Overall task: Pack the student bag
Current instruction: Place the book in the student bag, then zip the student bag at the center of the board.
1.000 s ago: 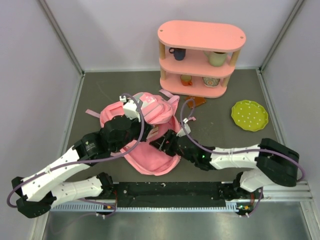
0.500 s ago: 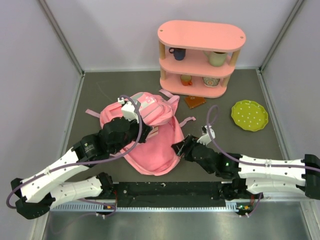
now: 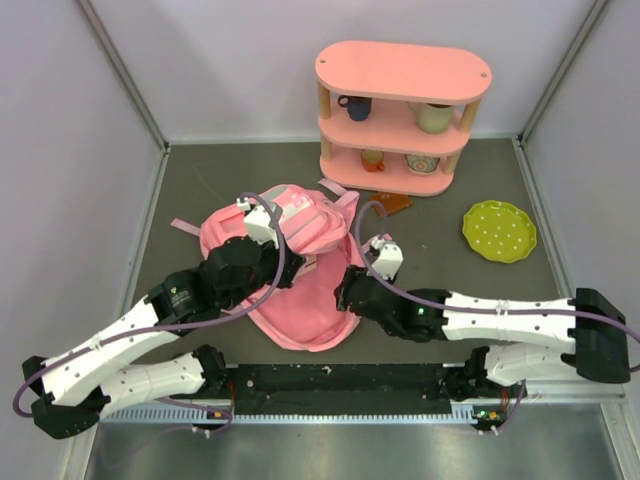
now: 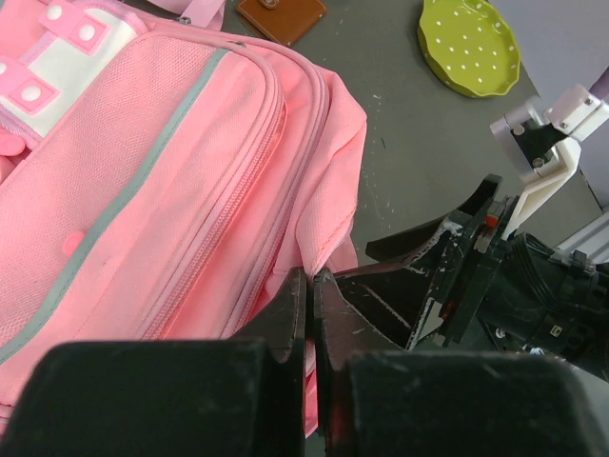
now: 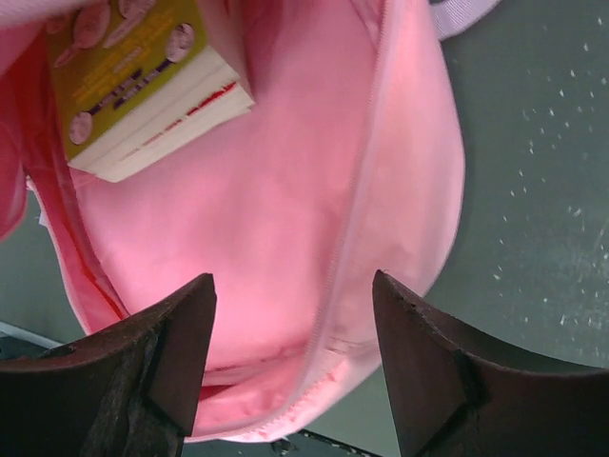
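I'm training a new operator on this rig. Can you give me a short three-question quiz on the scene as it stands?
1. True or false: the right gripper stands open.
2. What colour is the plate? A green, B pink, C blue.
3. What already lies inside the bag?

Key: 1 true; 2 A; 3 a book.
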Tool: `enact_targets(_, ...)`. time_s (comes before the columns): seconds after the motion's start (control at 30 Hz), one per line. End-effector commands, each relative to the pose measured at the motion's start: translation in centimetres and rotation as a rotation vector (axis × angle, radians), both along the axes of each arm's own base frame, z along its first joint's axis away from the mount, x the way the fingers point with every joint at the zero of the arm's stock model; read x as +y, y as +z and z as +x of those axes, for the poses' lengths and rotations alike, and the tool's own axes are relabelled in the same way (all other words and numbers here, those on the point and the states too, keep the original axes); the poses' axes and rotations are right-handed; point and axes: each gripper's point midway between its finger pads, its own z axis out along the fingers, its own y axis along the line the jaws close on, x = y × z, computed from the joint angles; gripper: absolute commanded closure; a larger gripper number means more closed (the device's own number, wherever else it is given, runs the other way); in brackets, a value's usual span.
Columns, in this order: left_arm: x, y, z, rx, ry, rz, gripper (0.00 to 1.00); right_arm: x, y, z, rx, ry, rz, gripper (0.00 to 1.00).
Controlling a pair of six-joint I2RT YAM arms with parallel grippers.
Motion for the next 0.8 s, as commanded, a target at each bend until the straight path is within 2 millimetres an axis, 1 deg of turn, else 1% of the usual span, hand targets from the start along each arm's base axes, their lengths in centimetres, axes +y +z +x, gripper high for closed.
enact_targets(0.0,-0.6,3.2,0.3,-0.064,0.005,-0.128,1.0,0.8,1.8,0.9,-0.037,0.003,-0.129,0.34)
enact_targets(0.03,-0.6,3.2,0.3,-0.063,0.007,-0.129,1.0,0.7,1.8,1.1,-0.037,-0.008,-0.153,0.34)
enact_targets(0.07,-0.5,3.3,0.3,-0.067,0.008,-0.134,1.0,0.6,2.3,1.4,-0.046,-0.023,-0.185,0.34)
enact_targets(0.1,-0.4,3.2,0.3,-0.066,0.011,-0.131,1.0,0.6,1.6,1.6,-0.041,-0.027,-0.221,0.34)
enact_targets(0.13,-0.4,3.2,0.3,-0.067,0.013,-0.132,1.0,0.6,1.4,1.7,-0.038,-0.031,-0.238,0.34)
enact_targets(0.17,-0.3,3.3,0.3,-0.071,0.015,-0.133,1.0,1.0,1.7,1.7,-0.038,-0.03,-0.24,0.35)
enact_targets(0.33,-0.2,3.2,0.3,-0.071,0.018,-0.131,1.0,1.1,-0.6,1.7,-0.003,-0.031,-0.332,0.35)
enact_targets(0.43,-0.2,3.0,0.3,-0.068,0.018,-0.127,1.0,1.1,-2.2,1.5,0.021,-0.036,-0.369,0.36)
enact_targets(0.57,-0.2,2.8,0.4,-0.068,0.021,-0.125,1.0,1.4,-3.7,1.4,0.045,-0.032,-0.4,0.37)
enact_targets(0.67,-0.2,2.7,0.3,-0.068,0.021,-0.124,1.0,1.5,-4.3,1.4,0.05,-0.03,-0.418,0.38)
enact_targets(0.77,-0.1,2.7,0.4,-0.07,0.023,-0.121,1.0,1.3,-4.2,1.6,0.042,-0.041,-0.422,0.41)
